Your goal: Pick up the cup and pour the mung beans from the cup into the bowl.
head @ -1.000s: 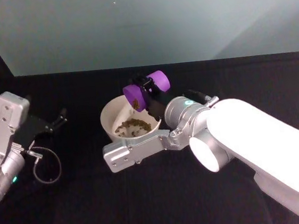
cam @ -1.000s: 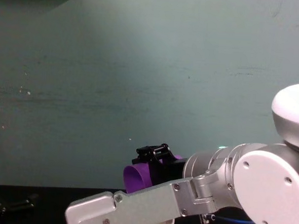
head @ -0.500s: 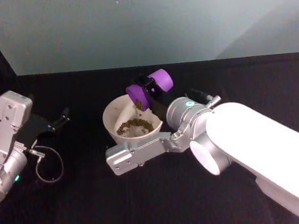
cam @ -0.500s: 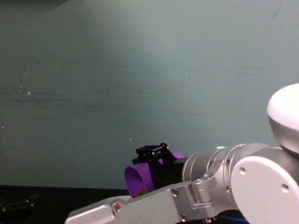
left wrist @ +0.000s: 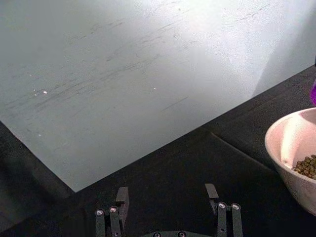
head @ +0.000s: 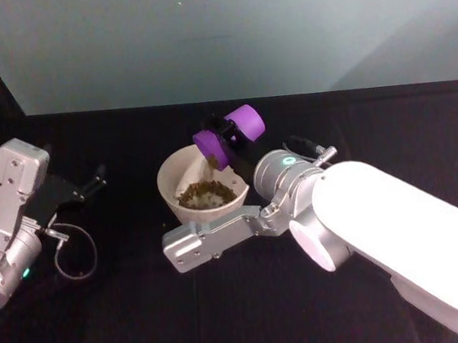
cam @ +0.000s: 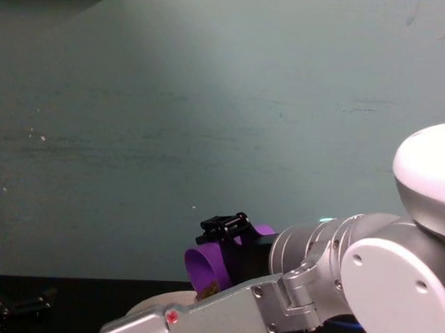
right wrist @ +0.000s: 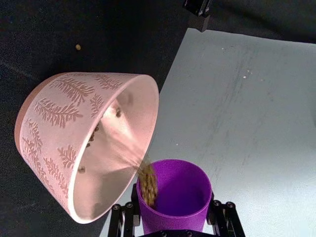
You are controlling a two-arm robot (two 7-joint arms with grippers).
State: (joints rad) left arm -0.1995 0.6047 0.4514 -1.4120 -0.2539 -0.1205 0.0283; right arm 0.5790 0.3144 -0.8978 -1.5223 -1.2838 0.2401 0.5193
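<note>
The purple cup [head: 227, 136] is tipped on its side above the far right rim of the bowl [head: 169, 174], held by my right gripper [head: 228, 129], which is shut on it. Mung beans [right wrist: 147, 183] stream from the cup's [right wrist: 178, 193] lip into the pinkish-cream bowl [right wrist: 59, 123], and a pile of beans [head: 205, 195] lies at the bowl's bottom. From the chest, the cup [cam: 204, 268] hangs just over the bowl's rim [cam: 152, 308]. My left gripper [head: 93, 186] rests open over the table to the left, its fingers [left wrist: 211, 193] empty.
A silver link of my right arm [head: 211, 237] lies across the table just in front of the bowl. A cable loop [head: 74, 255] hangs by the left wrist. One stray bean [right wrist: 78, 47] lies on the black table. A teal wall [head: 223, 33] bounds the table's far edge.
The cup has tipped a little further over the bowl, and the pile of beans in the bowl has grown. The left arm has stayed put.
</note>
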